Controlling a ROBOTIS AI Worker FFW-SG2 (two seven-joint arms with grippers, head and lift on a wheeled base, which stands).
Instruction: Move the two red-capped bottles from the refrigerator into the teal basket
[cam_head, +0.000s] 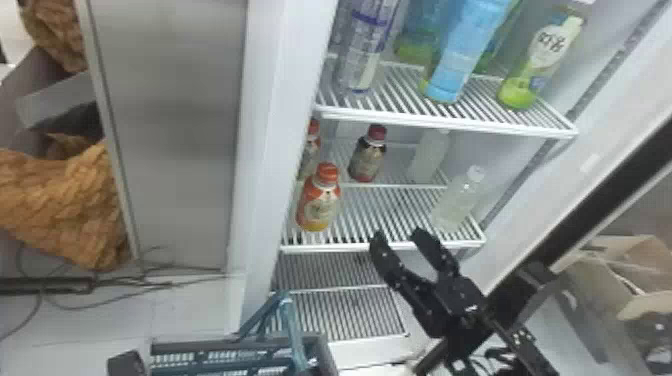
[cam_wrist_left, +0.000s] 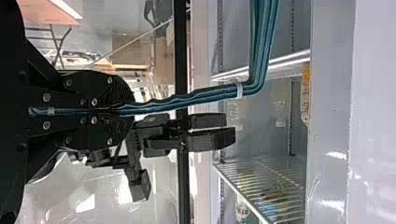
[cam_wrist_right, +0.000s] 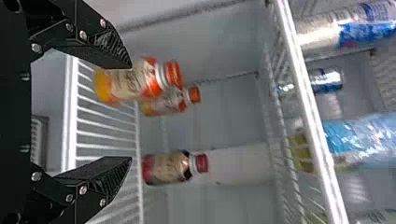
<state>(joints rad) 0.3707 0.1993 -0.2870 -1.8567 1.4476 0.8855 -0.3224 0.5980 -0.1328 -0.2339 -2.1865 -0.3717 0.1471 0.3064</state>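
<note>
The big white refrigerator (cam_head: 280, 100) went up the middle and right of the head view. The teal basket (cam_head: 200, 346) sat at the bottom, left of the middle, and the left hand (cam_wrist_left: 122, 112) was pinching its handle in the left wrist view. The right hand (cam_head: 397, 234) was spread wide, with nothing in it, near the front edge of the middle shelf (cam_head: 450, 244).

Three bottles with reddish caps stood upright on that shelf, near the middle of the head view: an orange bottle (cam_head: 320, 200) in front, a dark bottle (cam_head: 369, 157) behind it to the right, and another orange bottle (cam_head: 310, 150) partly hidden at the back left. I could not tell which two were meant.

The front one looked easiest to get first. They seemed a bit heavy if full, firm, hard to break, and maybe slippery from the cold. The fat middle looked best to hold, not the small cap (cam_head: 328, 172).
</note>
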